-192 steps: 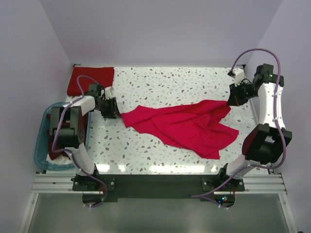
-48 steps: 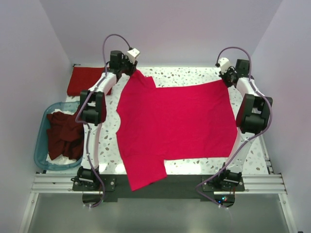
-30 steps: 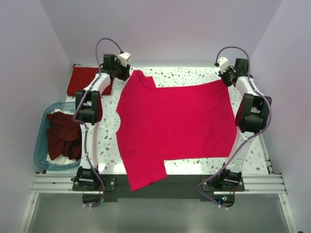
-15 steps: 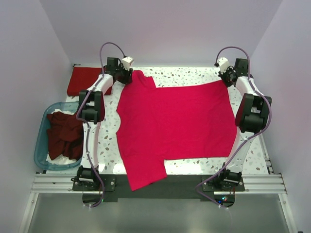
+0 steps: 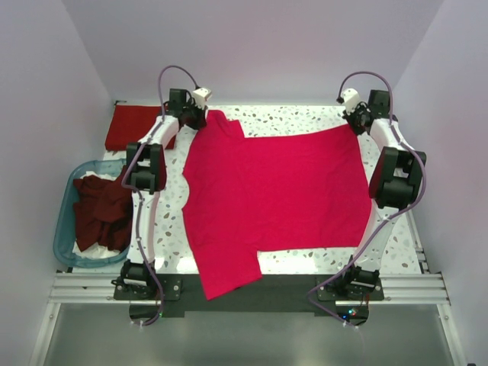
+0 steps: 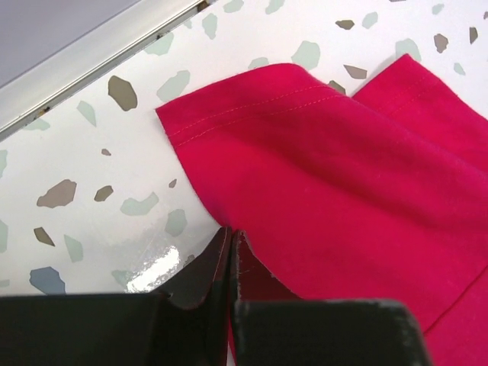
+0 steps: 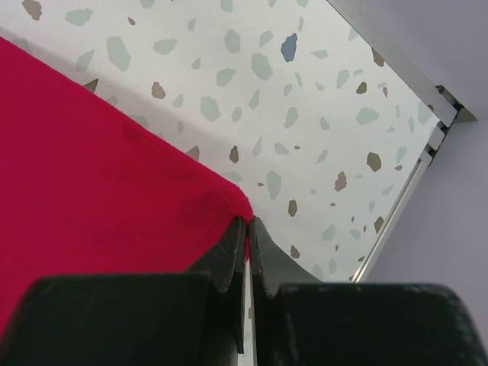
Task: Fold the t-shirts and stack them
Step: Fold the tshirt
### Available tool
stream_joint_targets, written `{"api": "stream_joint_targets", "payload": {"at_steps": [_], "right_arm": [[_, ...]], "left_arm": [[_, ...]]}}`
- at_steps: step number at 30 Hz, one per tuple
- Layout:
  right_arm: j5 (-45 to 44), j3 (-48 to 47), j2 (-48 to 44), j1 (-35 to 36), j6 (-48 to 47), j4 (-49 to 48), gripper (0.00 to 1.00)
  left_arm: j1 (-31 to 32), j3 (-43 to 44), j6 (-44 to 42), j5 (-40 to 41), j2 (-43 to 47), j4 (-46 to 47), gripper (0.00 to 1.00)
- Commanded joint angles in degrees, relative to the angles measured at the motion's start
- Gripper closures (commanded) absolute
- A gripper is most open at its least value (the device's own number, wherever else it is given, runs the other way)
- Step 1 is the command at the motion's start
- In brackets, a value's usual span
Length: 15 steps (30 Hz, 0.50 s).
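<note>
A bright red shirt lay spread flat across the middle of the speckled worktop, covering most of it between the two arms. One sleeve pointed toward the far left corner. The other reached over the worktop's near edge onto the dark strip between the arm bases.

The left fingers were down at the far left sleeve. In the left wrist view, the left fingers were drawn together, tips almost touching. The edge of the bright red shirt was caught between them, just below the stitched sleeve hem. That hem lay flat on the worktop, with a small fold beside it.

The right fingers were at the shirt's far right corner. In the right wrist view, the right fingers were clenched on the very tip of that corner. The bright red shirt stretched smoothly away to the left, and bare worktop lay beyond it up to the metal edge rail.

A folded dark red shirt sat in the far left corner of the worktop, just beside the left arm. Off the left side stood a blue tub holding a crumpled heap of maroon shirts.
</note>
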<state>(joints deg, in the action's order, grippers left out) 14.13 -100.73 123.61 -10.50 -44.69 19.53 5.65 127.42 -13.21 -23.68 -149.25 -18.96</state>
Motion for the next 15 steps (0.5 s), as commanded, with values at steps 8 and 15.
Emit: {"api": "stream_joint_targets", "payload": {"at_steps": [8,15], "right_arm": [[-0.33,-4.56,-1.00,0.31,-1.02,1.83,1.00],[1.16,-6.06,-1.62,0.31,-2.24,5.69,1.00]], "left_arm": [[-0.90,-1.45,-1.11,-7.78,7.21,9.19,1.00],[-1.08,-14.20,-5.33,-9.45,16.70,11.76,1.00]]}}
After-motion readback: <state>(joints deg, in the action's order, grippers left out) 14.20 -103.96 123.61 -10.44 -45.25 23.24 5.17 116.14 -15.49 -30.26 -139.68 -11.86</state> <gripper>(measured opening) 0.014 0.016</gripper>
